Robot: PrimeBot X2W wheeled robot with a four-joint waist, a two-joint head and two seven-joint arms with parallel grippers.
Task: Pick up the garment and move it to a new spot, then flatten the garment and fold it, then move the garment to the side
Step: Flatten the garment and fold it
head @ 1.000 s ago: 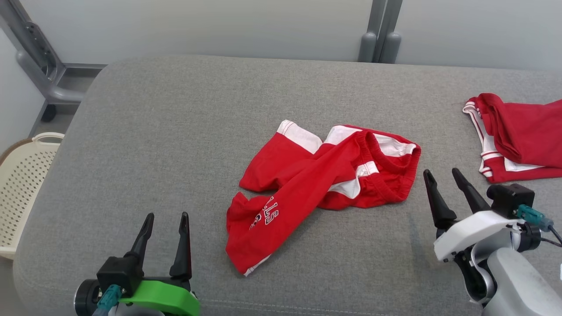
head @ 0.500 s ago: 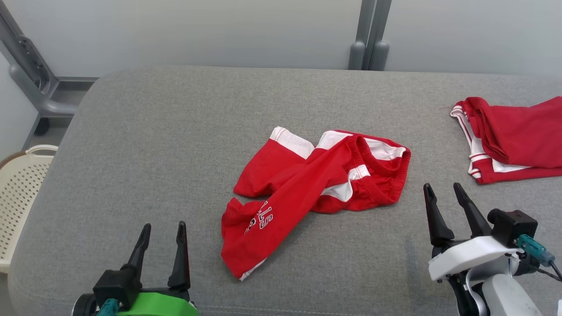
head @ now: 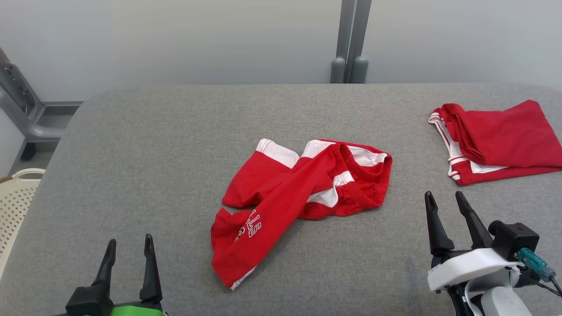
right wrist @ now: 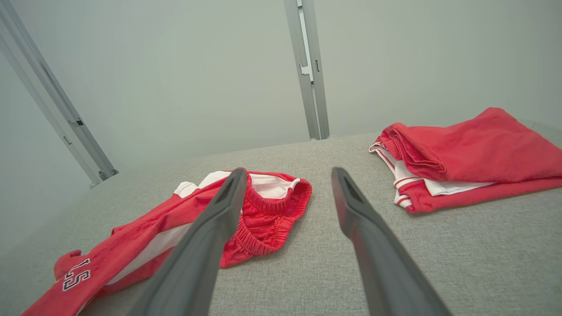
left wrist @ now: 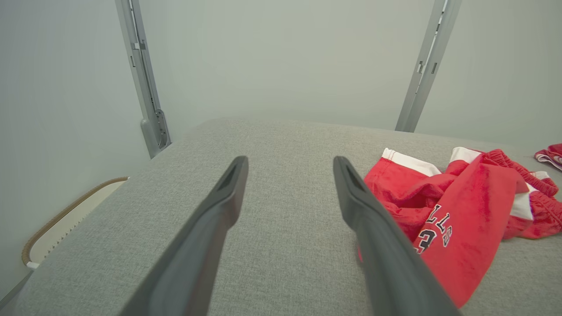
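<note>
Red shorts (head: 298,197) with white panels lie crumpled at the middle of a grey padded table (head: 153,153), untouched, as a 2-armed robot faces the first step of its job: picking the garment up and carrying it to a new spot. The cloth's long axis runs on a diagonal, from the elastic waistband (head: 373,184) toward the table's far right to a lettered leg (head: 239,237) trailing toward the table's near edge on the left. The right gripper (head: 443,195) hovers over the table's near right part, its 2 dark fingers spread apart and holding nothing, with the waistband ahead and to its left. It appears the nearer of the 2 arms. The left gripper (head: 130,240), likewise spread and empty, is at the table's near left edge, with the lettered leg off to its right. A pinch at the waistband by the right arm looks the shorter move. A folded red garment (head: 500,140) rests at the table's far right, well apart from the shorts, and a pale perforated basket (head: 15,197) stands off the table's left edge.
</note>
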